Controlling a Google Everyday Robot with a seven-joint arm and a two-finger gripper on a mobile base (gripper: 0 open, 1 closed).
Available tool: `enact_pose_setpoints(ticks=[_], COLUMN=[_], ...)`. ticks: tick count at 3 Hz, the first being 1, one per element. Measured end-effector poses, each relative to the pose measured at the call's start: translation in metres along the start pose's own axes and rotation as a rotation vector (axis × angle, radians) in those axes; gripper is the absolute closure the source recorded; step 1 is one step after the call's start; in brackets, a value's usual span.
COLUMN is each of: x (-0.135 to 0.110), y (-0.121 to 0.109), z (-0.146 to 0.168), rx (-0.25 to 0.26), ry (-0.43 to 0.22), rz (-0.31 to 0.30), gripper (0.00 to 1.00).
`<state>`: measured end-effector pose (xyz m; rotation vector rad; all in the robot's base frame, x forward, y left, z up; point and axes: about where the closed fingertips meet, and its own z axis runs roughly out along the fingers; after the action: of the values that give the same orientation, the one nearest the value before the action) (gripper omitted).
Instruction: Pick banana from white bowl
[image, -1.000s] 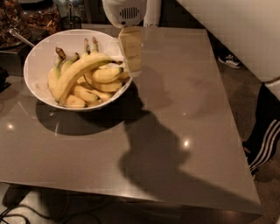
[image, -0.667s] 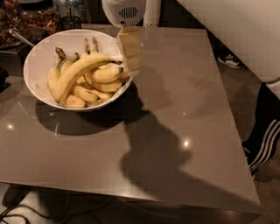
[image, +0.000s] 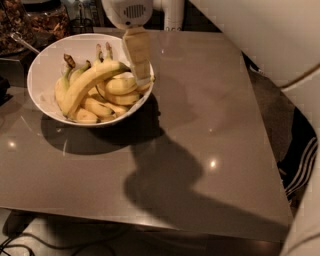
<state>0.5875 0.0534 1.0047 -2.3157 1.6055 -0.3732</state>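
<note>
while the grey desk (image: 200, 125) fills most of the view and bears a broad shadow (image: 170, 185), the white arm (image: 260, 35) crosses the upper right corner. at the desk's far left stands the bowl (image: 42, 65), white, wide and shallow. the banana (image: 87, 85), long and curved, lies on top of the heap inside it, running from lower left up toward the right rim. the tool (image: 141, 75) hangs over that rim, just beside the banana's upper end; whether it is released or clenched i cannot tell. shorter bananas (image: 120, 86) lie beneath.
</note>
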Motion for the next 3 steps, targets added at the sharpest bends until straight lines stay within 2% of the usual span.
enact_pose_setpoints(ticks=[1, 3], x=[-0.024, -0.054], y=[-0.005, 0.003], z=[0.007, 0.027], rx=[-0.036, -0.094], ry=[-0.049, -0.097], rz=[-0.069, -0.175], gripper=[0.07, 0.18])
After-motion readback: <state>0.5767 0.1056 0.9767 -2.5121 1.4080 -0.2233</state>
